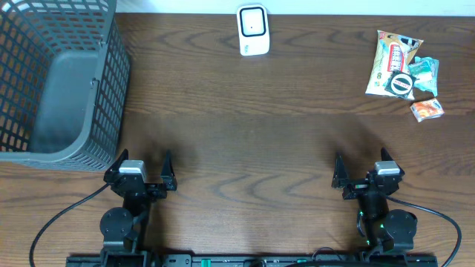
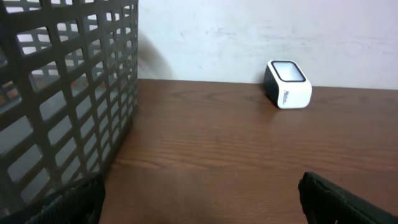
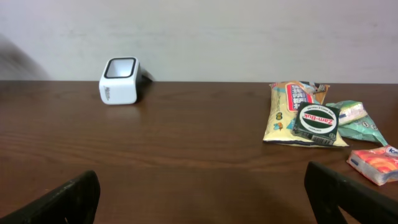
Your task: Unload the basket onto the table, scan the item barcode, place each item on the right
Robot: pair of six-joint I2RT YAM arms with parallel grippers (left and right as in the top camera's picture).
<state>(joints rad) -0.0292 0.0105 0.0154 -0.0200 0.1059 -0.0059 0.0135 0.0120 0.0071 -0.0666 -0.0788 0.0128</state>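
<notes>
The table (image 1: 245, 126) is dark brown with a flowing wood grain, the basket (image 1: 111, 89) is grey in a square-mesh grid, and the wall (image 3: 249, 37) is plain off-white. The scanner (image 1: 253, 30) is white with a black-framed window. The snack packet (image 1: 390, 55) is pale yellow with red and white print, the tin (image 1: 401, 84) black with a white ring and lettering, the crumpled packet (image 1: 426, 70) teal-green, and the small pack (image 1: 427, 110) orange and white.
</notes>
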